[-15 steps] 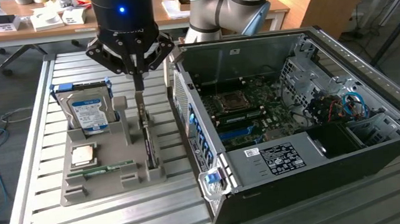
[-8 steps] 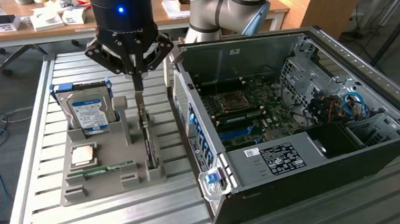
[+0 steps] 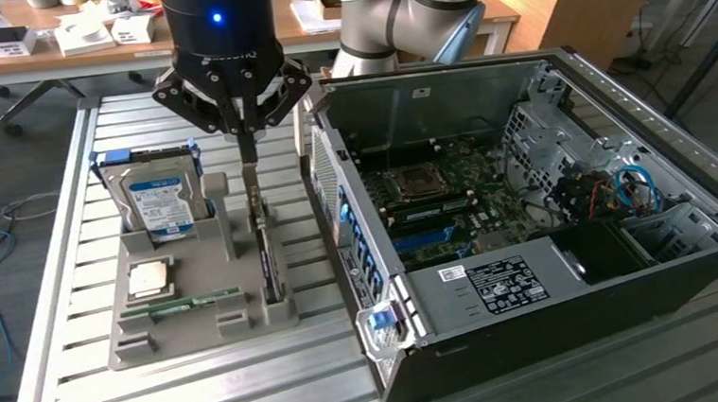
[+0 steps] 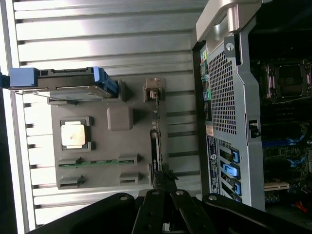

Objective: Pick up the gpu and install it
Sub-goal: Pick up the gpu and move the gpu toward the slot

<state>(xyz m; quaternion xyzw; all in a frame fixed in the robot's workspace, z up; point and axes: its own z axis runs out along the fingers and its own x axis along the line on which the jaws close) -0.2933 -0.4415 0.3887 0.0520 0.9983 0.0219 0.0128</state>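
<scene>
Look to the exterior view for the tool (image 3: 243,133) from outside: dark, hung over a grey holder (image 3: 190,327) on the slatted metal worktop (image 3: 157,395), fingers pressed together with no gap. Cannot tell there whether touching the gpu (image 3: 265,250) or clear above it. Find that card standing on edge in the holder's slot nearest the open computer case (image 3: 472,368), long axis running from far to near in that view, parallel to the case's side, pale bracket (image 3: 251,185) upright at the far end. Take from the same view the case's inside from above: motherboard (image 3: 447,190) and a boxed power supply (image 3: 492,286) with a white label.

Turn to the wrist view for the look along the tool (image 4: 164,181): gpu (image 4: 155,141) thinned to a dark line, edge-on, bracket end toward the hard drive (image 4: 73,83), other end right at the closed fingertips. Cannot say whether pinched or merely met. See apart from it, each in its own seat of the holder, a square processor (image 4: 74,135) and the green memory stick (image 4: 92,163)
</scene>
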